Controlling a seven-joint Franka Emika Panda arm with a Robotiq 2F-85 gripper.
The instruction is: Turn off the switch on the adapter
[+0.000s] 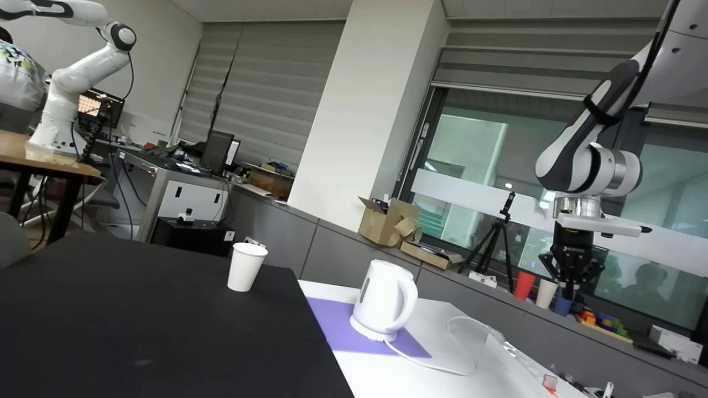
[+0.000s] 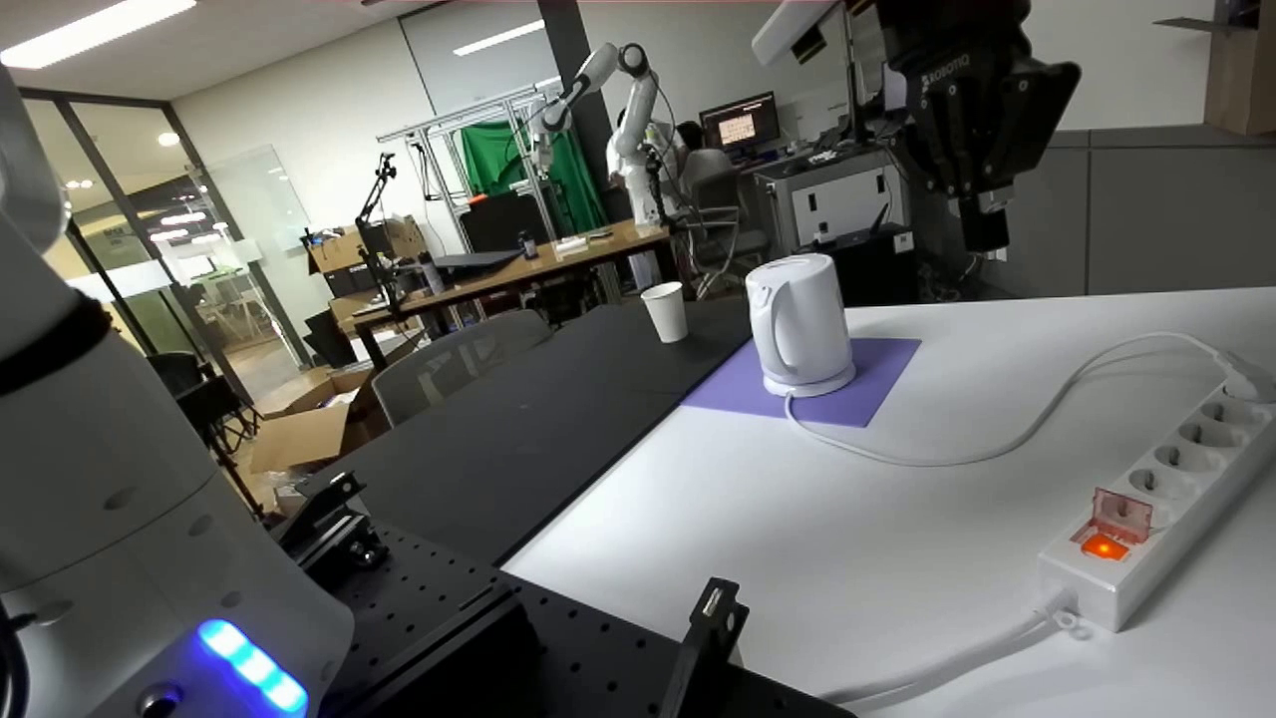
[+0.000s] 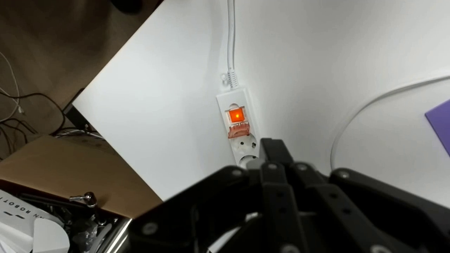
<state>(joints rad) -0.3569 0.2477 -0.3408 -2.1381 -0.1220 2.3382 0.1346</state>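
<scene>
Smooth white worktop (image 2: 947,538) here, a matte black worktop (image 1: 144,320) right beside it — slatted blinds (image 1: 276,83) on the room's far windows. On the white lies the long plastic power strip (image 2: 1181,489), round sockets (image 2: 1186,458) in a row, its square switch (image 3: 237,115) glowing orange beside a see-through red flap (image 3: 239,130), hinged open. Rounded kettle (image 1: 381,304) upright on a flat purple sheet (image 1: 334,326)! Above hangs the tool (image 2: 985,229), narrow, fingertips (image 3: 276,151) together.

I read ROBOTIQ (image 2: 945,70) on black housing (image 2: 957,30) above jaws, in exterior view. In wrist view I make out "ROBOT" (image 3: 24,208), rest uncertain, on white item (image 3: 23,223). Monitor screen (image 2: 738,129) and white label (image 2: 903,242) on black box (image 2: 859,267): too small for me to read.
</scene>
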